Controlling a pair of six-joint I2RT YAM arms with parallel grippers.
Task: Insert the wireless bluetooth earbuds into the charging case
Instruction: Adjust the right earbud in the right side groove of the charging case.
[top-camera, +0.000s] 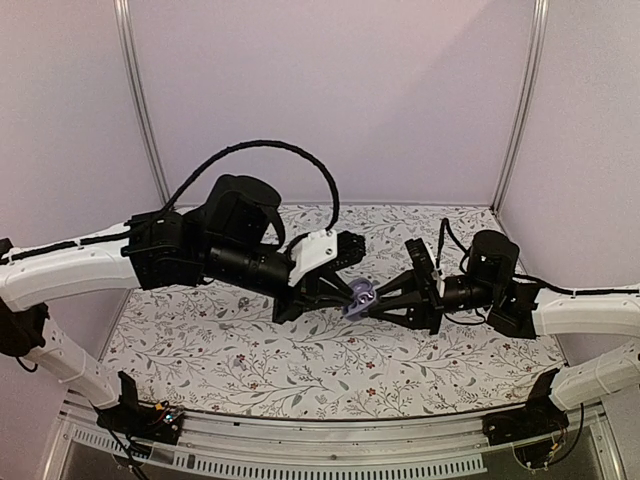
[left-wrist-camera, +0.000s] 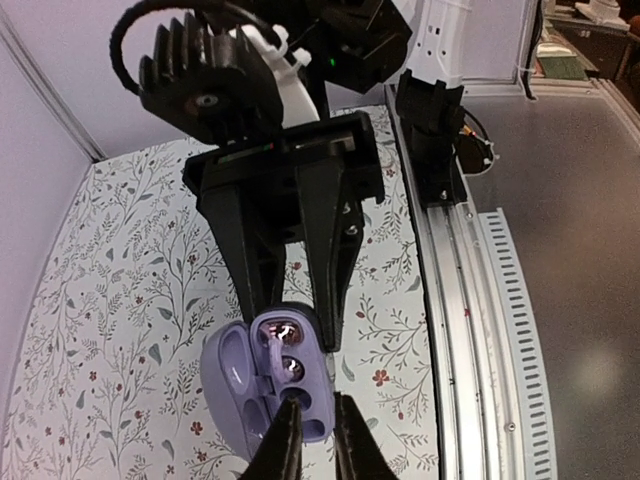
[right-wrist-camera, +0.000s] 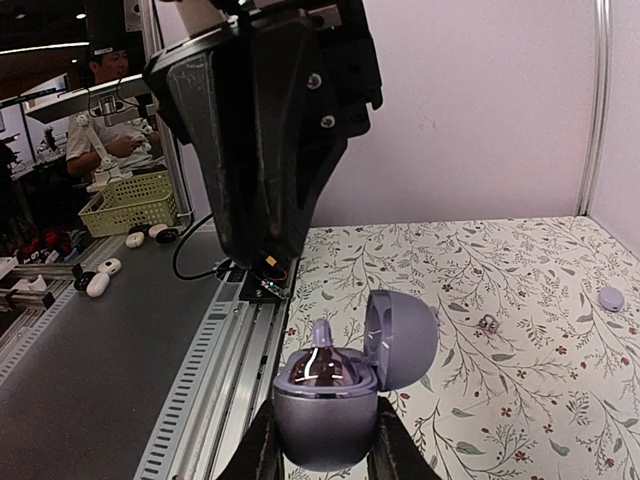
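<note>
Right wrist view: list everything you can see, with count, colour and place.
Case: one, lavender, open, held at bottom centre.
Earbuds: two, lavender, one sticking up in the case, one on the cloth, far right.
Small grey thing: one, on the cloth between case and earbud; too small to identify.
Cloth: one, white floral print, spread at right.
Rail: one, silver, along the cloth's left edge.
Basket: one, green, background left.
White lumps: several, on the grey bench, left.
Person: one, white shirt, background left.
Left gripper: one, black, above and left of the case.
Right gripper: one, black, bottom edge, shut on the case.
</note>
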